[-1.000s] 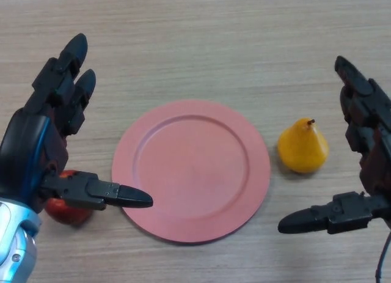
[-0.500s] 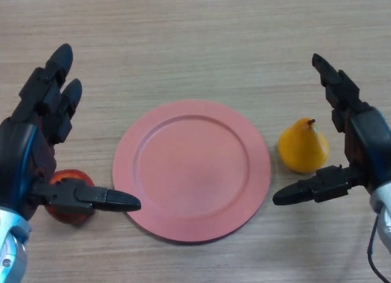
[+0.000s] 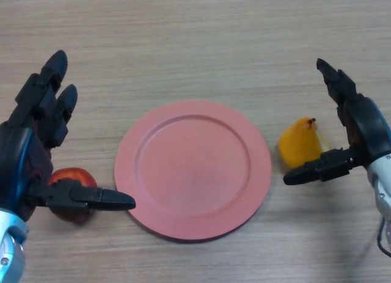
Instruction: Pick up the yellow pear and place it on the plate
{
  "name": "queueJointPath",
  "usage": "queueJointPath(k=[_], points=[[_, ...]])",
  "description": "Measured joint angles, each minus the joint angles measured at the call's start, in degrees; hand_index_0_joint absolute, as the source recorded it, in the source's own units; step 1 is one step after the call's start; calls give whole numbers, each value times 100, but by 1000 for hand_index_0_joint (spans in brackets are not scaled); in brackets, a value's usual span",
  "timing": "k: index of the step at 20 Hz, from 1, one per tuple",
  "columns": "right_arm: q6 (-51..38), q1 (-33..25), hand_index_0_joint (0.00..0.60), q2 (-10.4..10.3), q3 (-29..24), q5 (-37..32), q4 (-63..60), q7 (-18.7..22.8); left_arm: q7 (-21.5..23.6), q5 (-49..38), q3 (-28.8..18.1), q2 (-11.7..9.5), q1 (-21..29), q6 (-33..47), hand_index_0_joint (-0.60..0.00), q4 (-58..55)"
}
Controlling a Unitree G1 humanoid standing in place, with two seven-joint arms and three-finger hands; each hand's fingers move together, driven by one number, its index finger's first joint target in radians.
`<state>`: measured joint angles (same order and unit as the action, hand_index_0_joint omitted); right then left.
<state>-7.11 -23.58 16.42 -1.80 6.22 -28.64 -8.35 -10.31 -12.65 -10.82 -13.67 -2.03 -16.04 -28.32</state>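
Pear [image 3: 299, 147] upright on tabletop [image 3: 195, 38], stem up, right of plate [image 3: 193, 169]. My right hand [image 3: 360, 133] fingers spread wide around it; left hand [image 3: 33, 154] wide, idle.

Red fruit [image 3: 72, 176] low on the left, on the surface [image 3: 195, 44], partly hidden, kind unclear. Surface light wood grain, lines running left to right, filling the whole view.

Showing pale wood grain, matt, across the table [image 3: 201, 38]. Looking matt and smooth on the pink plate [image 3: 193, 169]; gleaming faintly on the smooth-skinned yellow pear [image 3: 299, 147].
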Motion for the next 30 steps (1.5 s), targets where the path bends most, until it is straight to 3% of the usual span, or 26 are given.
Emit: queueJointPath(k=[5, 8, 11, 12, 13, 15, 16, 19, 24, 25, 27, 28, 30], points=[[-171, -476, 0, 7, 2, -20, -1068, -57, 37, 1, -2, 0, 18, 475, 0, 199], [-197, -499, 0, -38, 32, -185, -1170, -366, 56, 7, -2, 0, 17, 545, 0, 290], [-197, -499, 349, -67, 47, -250, -1185, -435, 64, 19, -2, 0, 17, 547, 0, 290], [-228, -503, 501, -66, 46, -228, -1315, -438, 67, 17, -4, -1, 17, 547, 0, 282], [-317, -508, 582, -64, 52, -153, -1485, -451, 67, 14, -18, -2, 17, 546, 0, 262], [-1832, -597, 600, 96, 291, 1181, -2242, 34, 77, -6, -124, -27, 50, 546, 0, 224], [-1968, -628, 600, 126, 297, 1599, -2280, 57, 144, -5, -128, -36, 60, 546, 0, 224], [-1963, -630, 600, 126, 297, 1854, -2214, 86, 143, -4, -125, -36, 55, 546, 0, 224], [-1737, -331, 600, 187, 282, 2276, -540, 214, 144, -3, -110, -34, 53, 546, 0, 179], [-1599, -205, 600, 170, 265, 2225, -34, 186, 144, -4, -109, -32, 48, 546, 0, 174], [-773, 116, 600, -118, 255, 1333, 1235, -344, 162, -7, -109, -32, 27, 544, 0, 126], [-114, 318, 600, -329, 352, 956, 1851, -546, 161, -8, -100, -31, 27, 533, 0, 15], [1641, 554, 600, -514, 877, -378, 2778, -650, 160, -9, -98, -31, 12, 471, 0, -114]])
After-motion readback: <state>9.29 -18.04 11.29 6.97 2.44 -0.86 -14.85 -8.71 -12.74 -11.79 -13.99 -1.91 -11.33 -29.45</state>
